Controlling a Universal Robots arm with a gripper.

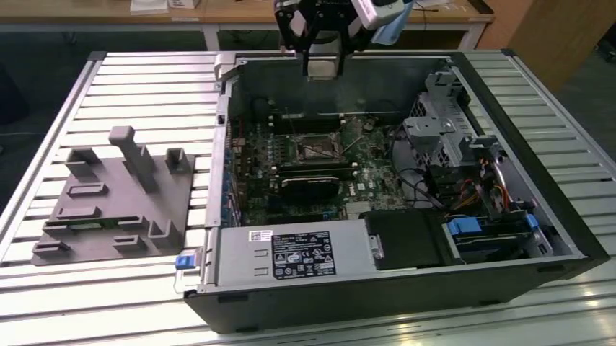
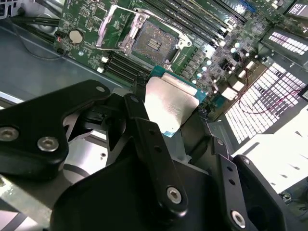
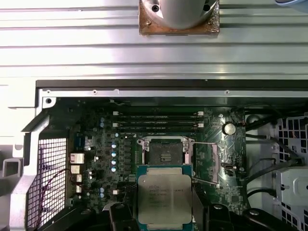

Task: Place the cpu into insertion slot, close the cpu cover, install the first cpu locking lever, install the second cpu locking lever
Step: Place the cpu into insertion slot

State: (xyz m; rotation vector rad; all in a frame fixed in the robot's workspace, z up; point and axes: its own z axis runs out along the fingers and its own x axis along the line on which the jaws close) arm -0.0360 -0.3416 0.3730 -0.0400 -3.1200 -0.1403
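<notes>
The pincer (image 2: 169, 114) holds the cpu (image 2: 166, 98) between its black fingers (image 2: 144, 130), the chip's silver top showing. Past it on the green motherboard (image 2: 84, 14) the socket (image 2: 153, 42) lies uncovered, with the cpu cover (image 2: 118, 26) swung open just beside it. A round coin cell (image 2: 75, 35) sits near the cover.

**Arm, single.** Wrist (image 1: 325, 16) sits at the upper edge of the exterior view and is directed downward.

**Claw** (image 1: 322, 66). Black, two-fingered, built of jointed links with bolted pivots. It hangs below the wrist, raised in the air.

**Fingers** (image 2: 144, 130). One on each side, pressed against opposite edges of the cpu (image 3: 164, 199).

**Grip.** The cpu is clamped between the fingertips, and its grey metal top shows in both wrist views.
</notes>
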